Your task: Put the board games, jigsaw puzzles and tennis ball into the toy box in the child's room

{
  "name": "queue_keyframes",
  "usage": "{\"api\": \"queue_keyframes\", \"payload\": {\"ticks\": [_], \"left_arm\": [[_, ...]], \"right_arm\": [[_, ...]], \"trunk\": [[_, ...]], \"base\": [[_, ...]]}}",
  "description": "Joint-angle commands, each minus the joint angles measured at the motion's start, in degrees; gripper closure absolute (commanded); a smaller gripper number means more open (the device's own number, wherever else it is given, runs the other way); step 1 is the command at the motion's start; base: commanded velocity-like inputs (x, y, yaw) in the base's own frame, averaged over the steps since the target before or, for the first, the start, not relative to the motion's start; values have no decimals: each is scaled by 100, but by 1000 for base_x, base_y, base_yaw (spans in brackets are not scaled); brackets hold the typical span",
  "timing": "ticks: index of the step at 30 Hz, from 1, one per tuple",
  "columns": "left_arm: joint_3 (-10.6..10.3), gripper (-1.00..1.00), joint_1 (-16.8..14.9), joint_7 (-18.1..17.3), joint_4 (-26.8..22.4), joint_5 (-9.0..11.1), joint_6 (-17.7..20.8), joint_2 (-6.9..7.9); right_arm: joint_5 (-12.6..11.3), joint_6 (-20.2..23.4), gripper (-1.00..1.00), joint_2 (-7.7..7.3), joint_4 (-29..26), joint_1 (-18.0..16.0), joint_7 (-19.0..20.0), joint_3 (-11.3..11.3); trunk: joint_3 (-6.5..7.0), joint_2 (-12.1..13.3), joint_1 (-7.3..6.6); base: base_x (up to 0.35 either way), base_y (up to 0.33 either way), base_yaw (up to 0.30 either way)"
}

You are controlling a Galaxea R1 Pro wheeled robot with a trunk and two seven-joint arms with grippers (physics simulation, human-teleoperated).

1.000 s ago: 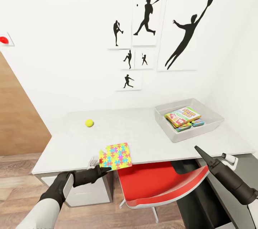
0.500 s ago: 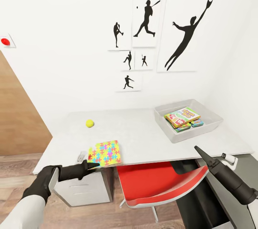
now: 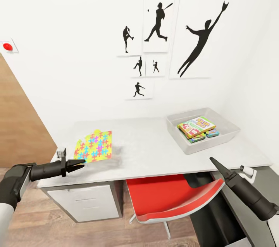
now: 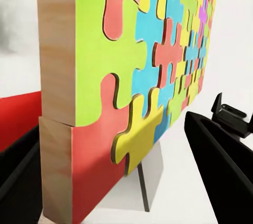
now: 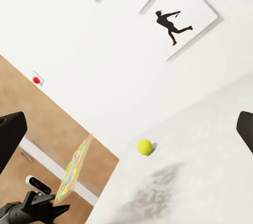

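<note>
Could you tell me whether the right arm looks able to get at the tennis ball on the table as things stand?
Probably not without moving. The right pincer hangs open off the table's near edge, below the toy box, while the tennis ball lies far across the top, towards the jigsaw puzzle that the left pincer holds.

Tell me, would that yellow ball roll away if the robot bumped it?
Probably. The tennis ball is round and sits loose on the flat table, with nothing nearby to stop it. It looks small, so likely light.
</note>
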Motion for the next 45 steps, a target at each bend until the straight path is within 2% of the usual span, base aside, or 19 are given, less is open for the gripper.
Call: {"api": "queue_keyframes", "payload": {"ticks": [1, 11, 23, 34, 36, 38, 45], "left_arm": [[0, 100, -6, -50, -5, -28, 62, 31], [-26, 100, -10, -73, -9, -28, 64, 89], [-28, 100, -9, -78, -9, -24, 64, 80], [-28, 100, -9, -100, -9, 4, 56, 97], [-30, 100, -9, -202, -9, 4, 53, 108], [-33, 100, -9, -310, -9, -14, 45, 128], [-35, 100, -9, -310, -9, -28, 29, 221]], "right_arm": [[-34, 32, -100, 7, -1, -4, 5, 0], [-34, 41, -100, 22, -5, -4, 0, 13], [-34, 49, -100, 40, -11, -4, 1, 13], [-77, 65, -100, -28, -3, -4, 26, 7], [-87, 68, -100, -33, -3, -4, 32, 6], [-92, 68, -100, -32, -3, -4, 34, 6], [-95, 67, -100, -30, -2, -4, 36, 6]], "trunk": [[8, 33, -20], [188, 434, -239], [196, 434, -239], [243, 434, -239], [252, 434, -239], [261, 434, -239], [292, 434, -239]], "base": [[0, 0, 0], [0, 0, 0], [-63, 0, -29], [-2, 0, -242], [0, 0, -253], [0, 0, -253], [0, 0, -253]]}}
